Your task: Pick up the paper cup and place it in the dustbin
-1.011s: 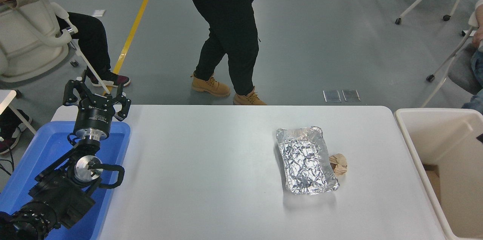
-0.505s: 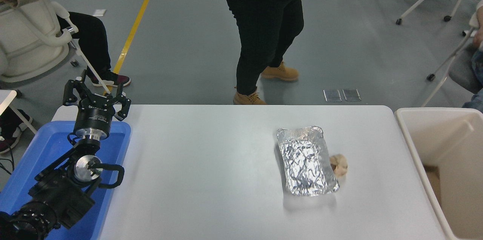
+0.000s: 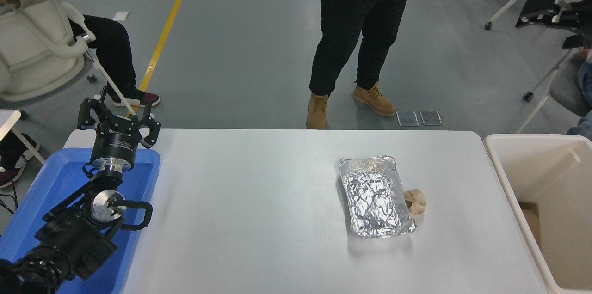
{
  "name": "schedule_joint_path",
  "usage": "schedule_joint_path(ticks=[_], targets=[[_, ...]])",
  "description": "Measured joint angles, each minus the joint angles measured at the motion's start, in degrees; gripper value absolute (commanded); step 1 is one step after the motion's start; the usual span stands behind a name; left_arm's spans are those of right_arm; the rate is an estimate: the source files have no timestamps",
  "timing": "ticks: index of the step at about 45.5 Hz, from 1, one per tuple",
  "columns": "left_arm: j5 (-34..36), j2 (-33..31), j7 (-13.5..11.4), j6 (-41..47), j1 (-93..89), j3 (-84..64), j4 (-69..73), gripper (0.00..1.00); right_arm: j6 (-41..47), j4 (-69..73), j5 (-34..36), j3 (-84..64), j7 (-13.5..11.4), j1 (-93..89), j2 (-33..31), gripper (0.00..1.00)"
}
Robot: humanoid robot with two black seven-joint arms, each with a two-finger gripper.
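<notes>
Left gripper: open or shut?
Open. The left gripper, parked above the blue tub, has its fingers spread apart with nothing between them.

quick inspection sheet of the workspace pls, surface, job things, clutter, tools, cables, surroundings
surface: white table, mostly bare
job's things: paper cup crumpled, at the foil tray's right side; dustbin at the table's right end
clutter: foil tray; blue tub at left
tools: left tool open, parked above the blue tub; right tool in view at the top right
cables: black cable looped on the left arm
surroundings: person standing at the far side; seated person far left; chairs
</notes>
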Motion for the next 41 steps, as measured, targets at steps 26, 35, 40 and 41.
schedule_joint_path(ticks=[26, 35, 40, 41], targets=[[0.00, 0.00, 0.00, 0.00, 0.03, 0.00, 0.04, 0.99, 10.19, 16.66, -0.58, 0.02, -0.01, 12.49, 9.49, 1.00], [0.00, 0.00, 0.00, 0.00, 0.03, 0.00, 0.04, 0.99, 10.68, 18.42, -0.24, 0.80, -0.01, 12.58, 11.63, 1.00], [0.01, 0.00, 0.00, 0.00, 0.03, 0.00, 0.04, 0.99, 10.81, 18.87, -0.15, 1.31, -0.02, 12.40, 12.26, 1.00], [0.00, 0.00, 0.00, 0.00, 0.03, 0.00, 0.04, 0.99, 10.83, 18.96, -0.14, 1.40, -0.02, 12.36, 12.38, 1.00]])
